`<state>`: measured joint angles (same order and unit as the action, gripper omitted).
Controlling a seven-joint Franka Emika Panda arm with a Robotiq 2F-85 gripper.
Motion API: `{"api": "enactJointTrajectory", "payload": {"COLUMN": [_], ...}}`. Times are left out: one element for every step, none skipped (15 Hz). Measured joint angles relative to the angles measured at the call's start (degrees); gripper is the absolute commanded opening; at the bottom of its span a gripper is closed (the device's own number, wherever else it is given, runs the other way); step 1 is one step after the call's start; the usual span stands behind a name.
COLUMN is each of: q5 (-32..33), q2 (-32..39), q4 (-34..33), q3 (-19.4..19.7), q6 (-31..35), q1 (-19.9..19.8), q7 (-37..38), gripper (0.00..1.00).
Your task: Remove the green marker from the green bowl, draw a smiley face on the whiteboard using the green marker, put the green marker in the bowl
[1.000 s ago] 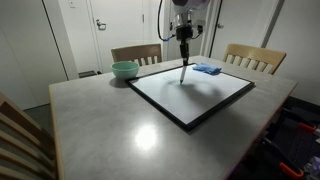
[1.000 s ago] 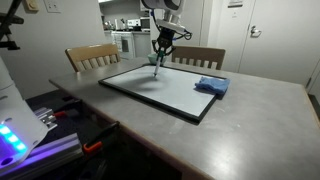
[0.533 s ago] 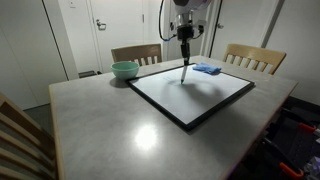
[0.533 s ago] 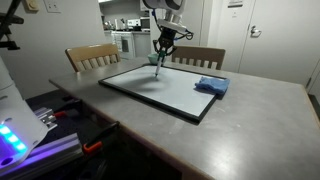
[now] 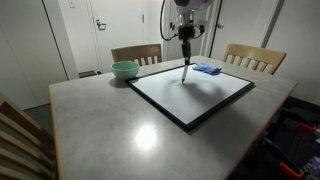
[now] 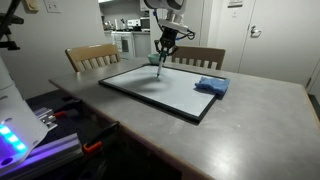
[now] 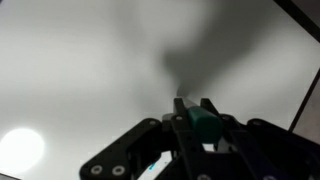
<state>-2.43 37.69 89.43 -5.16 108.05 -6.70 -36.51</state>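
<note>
Green marker [image 5: 185, 72], in an exterior view, hangs tip-down from the pincer [image 5: 186, 58] over the far half of the whiteboard [image 5: 200, 100]. Against the second before, arm and pen here have shifted slightly; the board sits exactly as it did. I judge the drawing step to be creeping, and faint ink lines can be made out on the board. The green bowl [image 5: 125, 69] stands on the desk [image 5: 110, 130] just off the whiteboard's far corner, well apart from the pen, and a blue cloth [image 5: 207, 69] lies by the whiteboard's far edge. In an exterior view from another side, the pincer [image 6: 162, 50] again shows a slight shift, holding the green marker [image 6: 158, 60] steeply over the whiteboard [image 6: 160, 88] near its far edge; whether the tip touches is too small to tell. In the wrist view the pincer [image 7: 200, 125] is clamped tight on the green marker [image 7: 205, 122], whose barrel sits between the fingers with its tip pointing at the whiteboard [image 7: 100, 60]. A blurred shadow lies ahead of the tip.
</note>
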Motion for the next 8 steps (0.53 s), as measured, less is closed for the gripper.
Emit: {"api": "enactJointTrajectory", "payload": {"q5": [0.00, 0.01, 0.01, 0.01, 0.02, 0.03, 0.04, 0.05], "q2": [0.00, 0.01, 0.03, 0.05, 0.08, 0.11, 0.17, 0.23], "q4": [-0.02, -0.06, -0.10, -0.16, -0.22, -0.31, -0.45, -0.59], "q3": [0.05, 0.10, 0.15, 0.21, 0.29, 0.37, 0.47, 0.59], "q6": [0.07, 0.14, 0.22, 0.29, 0.37, 0.42, 0.50, 0.61], "q1": [0.00, 0.00, 0.00, 0.00, -0.01, -0.01, -0.03, -0.03], "q7": [-0.03, -0.06, -0.10, -0.16, -0.22, -0.26, -0.32, -0.44], "gripper": [0.05, 0.05, 0.05, 0.05, 0.05, 0.05, 0.05, 0.05]}}
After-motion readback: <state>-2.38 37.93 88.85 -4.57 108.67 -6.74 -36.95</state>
